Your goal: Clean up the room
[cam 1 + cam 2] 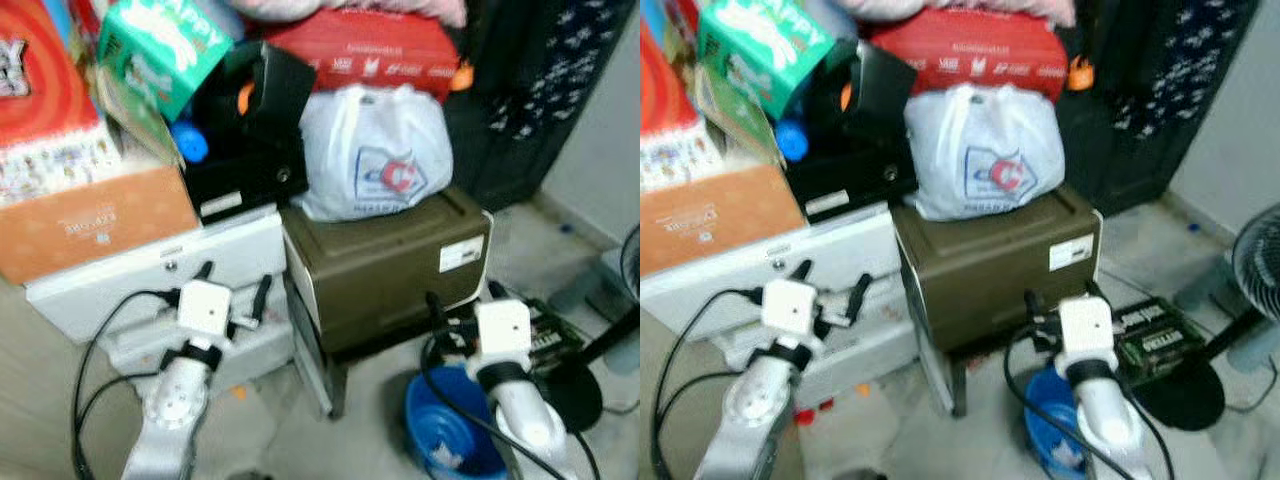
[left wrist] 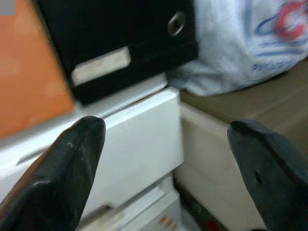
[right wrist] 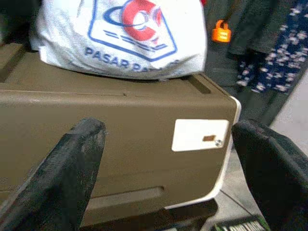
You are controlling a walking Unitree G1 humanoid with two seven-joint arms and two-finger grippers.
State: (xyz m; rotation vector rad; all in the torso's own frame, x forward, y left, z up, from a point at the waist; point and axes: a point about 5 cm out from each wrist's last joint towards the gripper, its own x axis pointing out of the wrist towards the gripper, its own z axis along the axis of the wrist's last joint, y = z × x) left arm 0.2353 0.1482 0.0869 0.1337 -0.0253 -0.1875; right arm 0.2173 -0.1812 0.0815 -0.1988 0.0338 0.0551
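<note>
**Facing the pile, both end effectors empty**

Cluttered floor lies nearest us, with a blue bowl [image 1: 450, 425] by our right arm. Our left end effector [image 1: 233, 290] is released before the white drawer unit [image 1: 160, 275]; our right end effector [image 3: 168, 154] is released before the olive box [image 1: 385, 265]. On that box's top sits a white plastic bag [image 1: 372, 150], likely our target. We should rise and centre on it. Blur hides the labels behind.
</note>
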